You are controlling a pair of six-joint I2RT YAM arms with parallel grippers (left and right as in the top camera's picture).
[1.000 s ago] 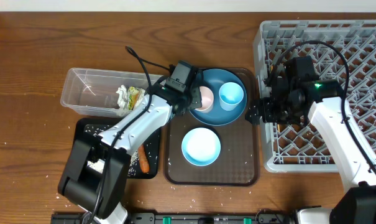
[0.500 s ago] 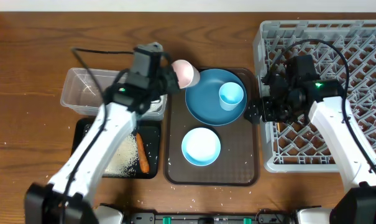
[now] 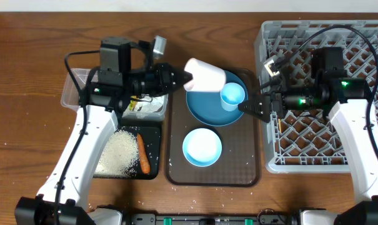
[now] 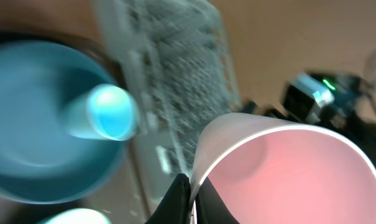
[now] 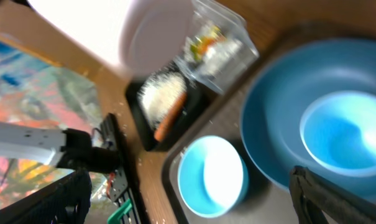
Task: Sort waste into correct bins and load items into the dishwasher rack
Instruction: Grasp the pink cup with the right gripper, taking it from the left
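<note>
Left claw point(image 3: 185, 77): pressed together on the rim wall of the pink cup point(image 3: 205, 74). In the left wrist view one finger point(image 4: 175, 202) lies outside the wall and the other inside. The cup is held off the surface point(image 3: 32, 50), tipped on its side. In the overhead view it overlaps the far-left rim of the blue plate point(image 3: 207, 112).

Right claw point(image 3: 248, 107): spread. Its two fingers stand wide apart at the lower corners of the right wrist view. The claw appears at the right rim of the plate, not touching the light blue cup point(image 3: 232, 95); its height and any contact with the plate cannot be determined.

Item positions:
- The light blue cup stands upright on the plate.
- The plate and the white bowl point(image 3: 202, 147) sit on the brown serving tray point(image 3: 250, 170) at the middle of the surface, with the bowl nearer the front edge.
- The dishwasher rack point(image 3: 363, 37) occupies the right edge.
- The clear tub point(image 3: 76, 94) lies left of the serving tray and contains tissues and wrapper point(image 3: 144, 105).
- The black tray point(image 3: 154, 134) lies just in front of the tub. It holds the rice point(image 3: 117, 153) and the carrot point(image 3: 142, 154).
</note>
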